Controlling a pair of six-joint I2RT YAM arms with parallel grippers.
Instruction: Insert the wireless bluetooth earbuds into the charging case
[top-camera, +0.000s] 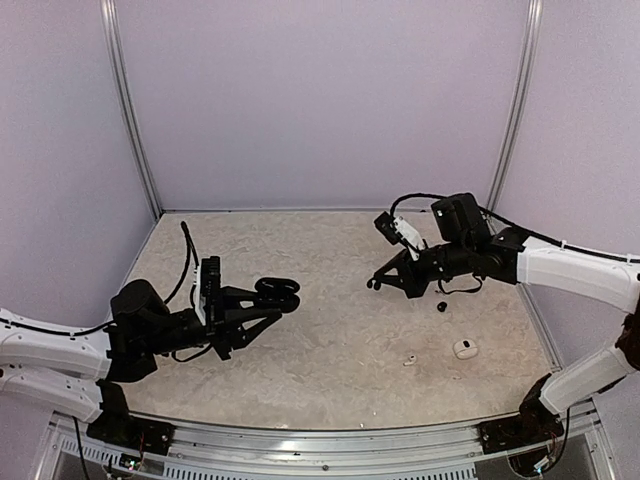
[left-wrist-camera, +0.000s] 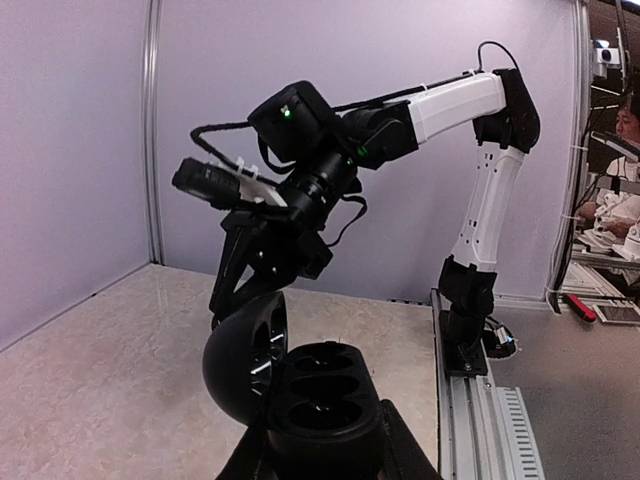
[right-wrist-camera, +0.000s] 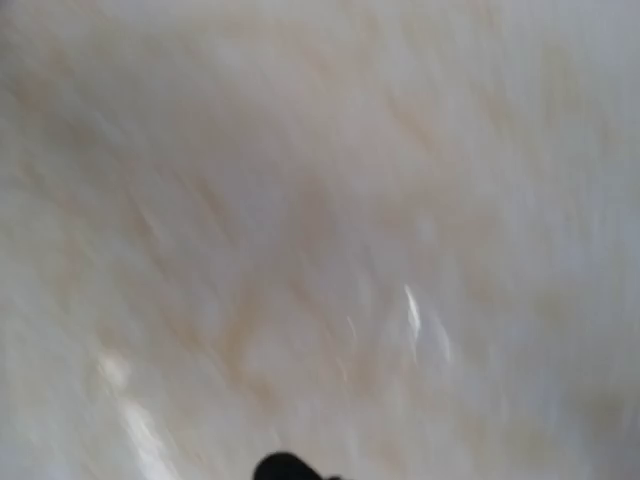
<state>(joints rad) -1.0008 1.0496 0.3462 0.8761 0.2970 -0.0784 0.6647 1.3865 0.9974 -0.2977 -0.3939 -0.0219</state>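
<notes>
Top external view shows your left gripper (top-camera: 272, 305) clamped on the open black charging case (top-camera: 278, 290), lifted off the table (top-camera: 330, 345) with its lid hinged open. Your right gripper (top-camera: 376, 283) hangs low over the table with its jaws fully closed, and you cannot tell whether anything is pinched between them. 1 black earbud (top-camera: 441, 306) lies near that gripper, to its right, and 1 white earbud (top-camera: 409, 360) lies closer to the bases, near the white case (top-camera: 464, 348).

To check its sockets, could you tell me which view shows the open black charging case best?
The left wrist view: the black charging case fills the foreground, lid open, sockets visible. Top external shows it small and dark; right wrist shows only blur.
</notes>
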